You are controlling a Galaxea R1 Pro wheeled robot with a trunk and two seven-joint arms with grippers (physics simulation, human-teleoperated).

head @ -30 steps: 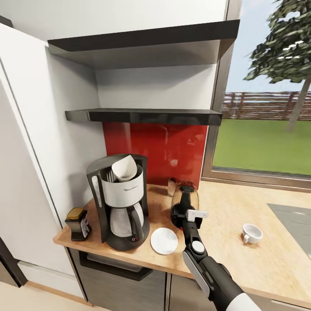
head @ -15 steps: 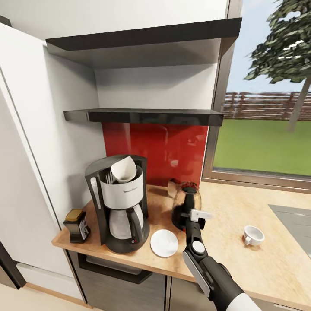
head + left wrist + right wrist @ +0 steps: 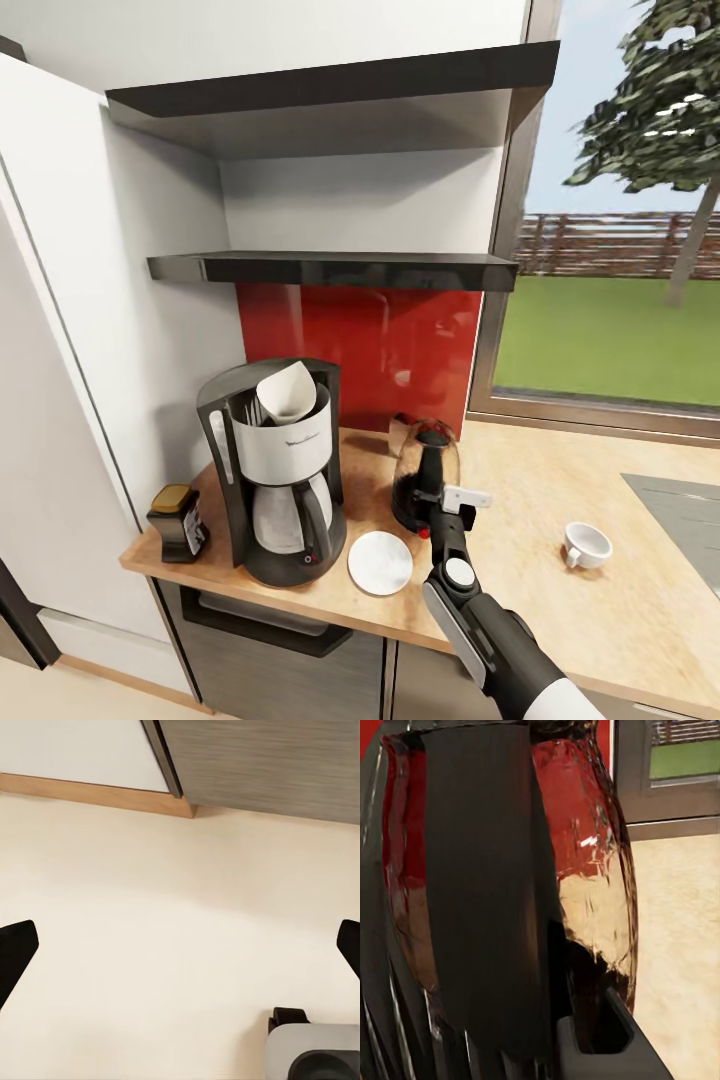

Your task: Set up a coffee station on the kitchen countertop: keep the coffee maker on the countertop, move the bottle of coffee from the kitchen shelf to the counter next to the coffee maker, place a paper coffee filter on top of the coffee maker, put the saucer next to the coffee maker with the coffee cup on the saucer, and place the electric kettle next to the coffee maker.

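Head view: one coffee maker (image 3: 280, 470), one saucer (image 3: 380, 561), one coffee cup (image 3: 585, 545)

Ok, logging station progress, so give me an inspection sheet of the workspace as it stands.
Surface: wooden countertop, things standing on it.
Job's things: coffee maker with paper filter on top; coffee bottle to its left; saucer in front, bare; electric kettle upright beside it; coffee cup apart, near the window side.
Clutter: nothing seen.
Grippers: right tool at the kettle's handle, grip not discernible; left tool open above the floor.
Cables: nothing seen.
Surroundings: two dark shelves, red backsplash, window.
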